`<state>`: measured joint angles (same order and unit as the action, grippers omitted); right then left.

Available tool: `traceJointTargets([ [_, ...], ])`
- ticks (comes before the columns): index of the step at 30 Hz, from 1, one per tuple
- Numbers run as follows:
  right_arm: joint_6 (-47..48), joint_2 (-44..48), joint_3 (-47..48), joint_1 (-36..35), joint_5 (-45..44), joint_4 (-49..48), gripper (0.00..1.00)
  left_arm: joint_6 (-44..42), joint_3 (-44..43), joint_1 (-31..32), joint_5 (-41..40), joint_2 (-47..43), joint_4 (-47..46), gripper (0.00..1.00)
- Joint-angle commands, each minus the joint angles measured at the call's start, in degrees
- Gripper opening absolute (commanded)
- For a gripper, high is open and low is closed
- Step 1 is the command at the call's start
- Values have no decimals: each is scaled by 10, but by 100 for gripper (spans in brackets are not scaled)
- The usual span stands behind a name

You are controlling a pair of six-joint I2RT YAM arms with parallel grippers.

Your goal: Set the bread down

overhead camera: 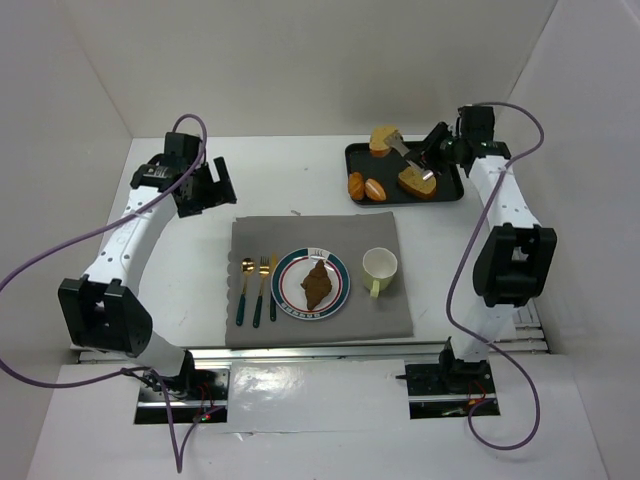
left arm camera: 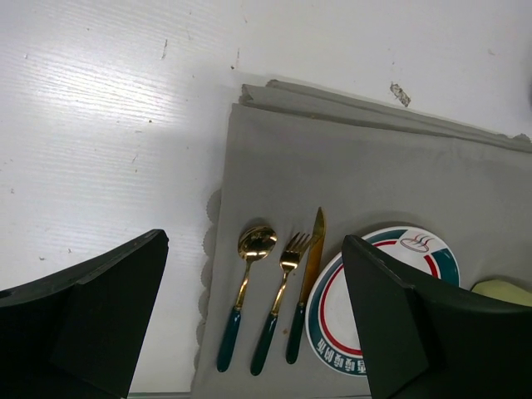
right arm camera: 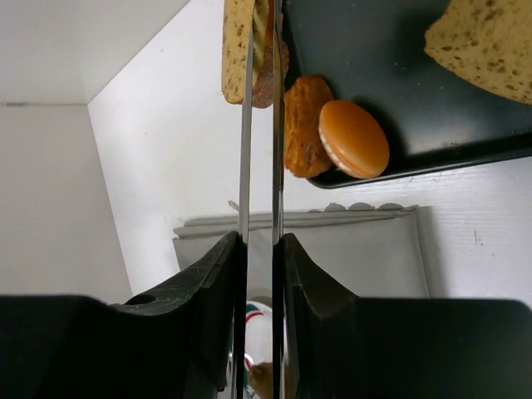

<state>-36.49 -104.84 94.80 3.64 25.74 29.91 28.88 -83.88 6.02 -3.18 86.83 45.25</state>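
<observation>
My right gripper [overhead camera: 432, 155] [right arm camera: 259, 241] is shut on a pair of metal tongs [right arm camera: 248, 166]. The tong blades reach out to a seeded slice of bread [overhead camera: 383, 138] [right arm camera: 236, 50] at the back left corner of the black tray [overhead camera: 455, 192] and pinch it. Also in the tray are another slice [overhead camera: 418, 181] [right arm camera: 486, 41], a round orange bun [right arm camera: 353, 137] and a brown roll [right arm camera: 303, 125]. A brown piece of bread [overhead camera: 317, 283] lies on the striped plate [overhead camera: 341, 295]. My left gripper [overhead camera: 205, 185] [left arm camera: 253, 243] hangs open over the table's left side.
A grey placemat [overhead camera: 300, 235] carries the plate, a pale cup [overhead camera: 379, 268] and a gold spoon, fork and knife [left arm camera: 287, 266] with teal handles. White walls close in the table on the left, back and right.
</observation>
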Motion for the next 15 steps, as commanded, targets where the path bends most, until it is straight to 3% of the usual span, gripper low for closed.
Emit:
traceJointTargets([
  [1,59,66,0,-2,38,22,15,6,-2,-3,0,-25,1,99],
  [10,214,111,41,-148,45,201,15,18,-25,-9,-26,-31,20,99],
  [15,248,174,-45,-223,15,246,15,28,-30,-22,-32,-57,26,99],
])
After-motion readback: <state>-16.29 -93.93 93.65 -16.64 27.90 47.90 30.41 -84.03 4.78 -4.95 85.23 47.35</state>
